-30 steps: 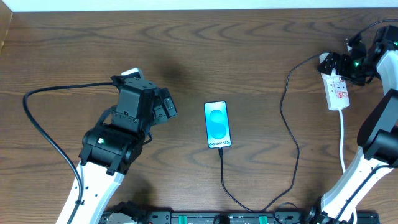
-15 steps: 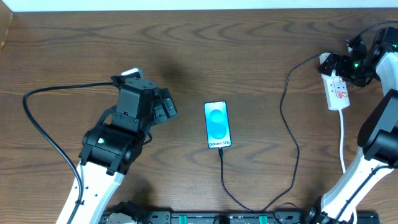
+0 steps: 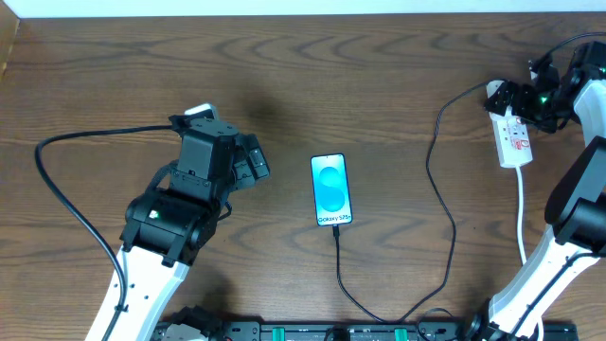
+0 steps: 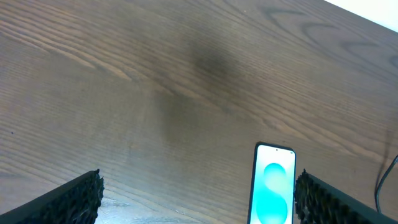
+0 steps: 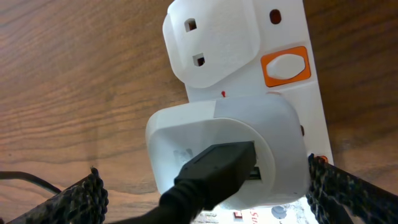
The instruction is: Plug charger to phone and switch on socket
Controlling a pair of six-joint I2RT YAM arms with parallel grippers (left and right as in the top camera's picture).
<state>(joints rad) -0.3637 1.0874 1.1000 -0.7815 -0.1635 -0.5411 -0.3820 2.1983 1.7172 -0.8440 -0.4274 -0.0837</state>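
The right claw (image 5: 208, 190) is wide open, holding nothing, over the far end of the long white socket (image 3: 514, 140), and an orange switch (image 5: 285, 66) sits just ahead, a bit to 1 side.

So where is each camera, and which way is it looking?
Overhead: fixed above the table, facing straight down on the phone, charger and socket; both arms show, with the left gripper and right gripper.
Left wrist: on the left arm, facing forward over the table to the phone; only its fingers show, in the bottom corners.
Right wrist: on the right arm, close above the socket and plugged-in charger; its fingers show likewise.
Shared: overhead and left wrist both show the phone; overhead and right wrist, the socket.
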